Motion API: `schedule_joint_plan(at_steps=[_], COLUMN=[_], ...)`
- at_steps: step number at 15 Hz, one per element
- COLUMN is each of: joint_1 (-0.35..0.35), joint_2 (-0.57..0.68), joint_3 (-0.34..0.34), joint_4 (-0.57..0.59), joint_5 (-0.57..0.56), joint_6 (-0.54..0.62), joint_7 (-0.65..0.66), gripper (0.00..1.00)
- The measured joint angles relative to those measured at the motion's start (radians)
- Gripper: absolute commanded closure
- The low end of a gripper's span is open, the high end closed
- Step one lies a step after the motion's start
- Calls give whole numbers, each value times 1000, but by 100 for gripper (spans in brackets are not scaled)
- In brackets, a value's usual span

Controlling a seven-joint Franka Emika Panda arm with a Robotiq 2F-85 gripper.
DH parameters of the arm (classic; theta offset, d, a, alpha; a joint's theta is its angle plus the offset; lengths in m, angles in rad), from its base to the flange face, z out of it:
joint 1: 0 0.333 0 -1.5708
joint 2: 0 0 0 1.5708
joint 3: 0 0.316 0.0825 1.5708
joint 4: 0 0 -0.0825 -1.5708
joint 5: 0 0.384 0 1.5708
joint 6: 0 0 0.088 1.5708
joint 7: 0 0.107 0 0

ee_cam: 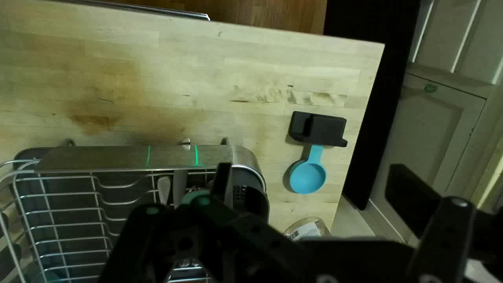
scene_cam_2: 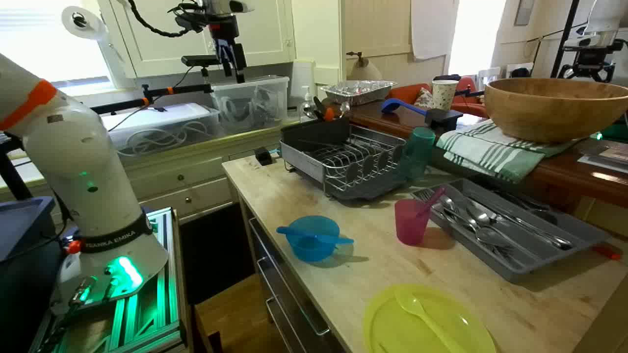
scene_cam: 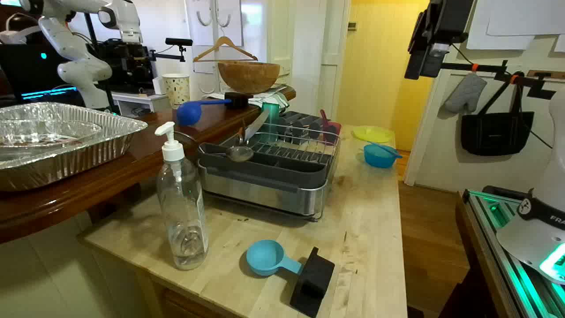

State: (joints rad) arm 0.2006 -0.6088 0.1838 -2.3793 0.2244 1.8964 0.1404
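My gripper (ee_cam: pixel 312 169) stands open in the wrist view, its dark fingers (ee_cam: pixel 223 182) wide apart with nothing between them. It hangs high above the counter, as an exterior view shows the gripper (scene_cam_2: pixel 233 74) well clear of everything. Within the gap in the wrist view appears a light blue measuring scoop (ee_cam: pixel 307 177), lying on the wood. Its handle runs to a black block-like holder (ee_cam: pixel 324 129), touching or tucked under it; I cannot tell which. A clear pump bottle (scene_cam: pixel 183 216) stands upright nearby. The steel dish rack (ee_cam: pixel 137 157) lies left of the scoop in the wrist view.
A blue bowl (scene_cam_2: pixel 314 245) with a utensil across it, a pink cup (scene_cam_2: pixel 411 228), a yellow plate (scene_cam_2: pixel 382 314) and a grey cutlery tray (scene_cam_2: pixel 520 267) share the counter. A raised brown ledge (scene_cam: pixel 145 163) bears a foil pan (scene_cam: pixel 101 145) and wooden bowl (scene_cam: pixel 249 77).
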Motion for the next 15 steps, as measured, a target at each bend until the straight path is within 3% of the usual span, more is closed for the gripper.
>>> schedule_joint_plan(at_steps=[9,15], joint_1=[-3,-134], joint_2=[0,-3], joint_3=[0,-43], joint_4=[0,-30], joint_5=[-2,-56], joint_6=[0,32], joint_7=[2,102], gripper=[0,0])
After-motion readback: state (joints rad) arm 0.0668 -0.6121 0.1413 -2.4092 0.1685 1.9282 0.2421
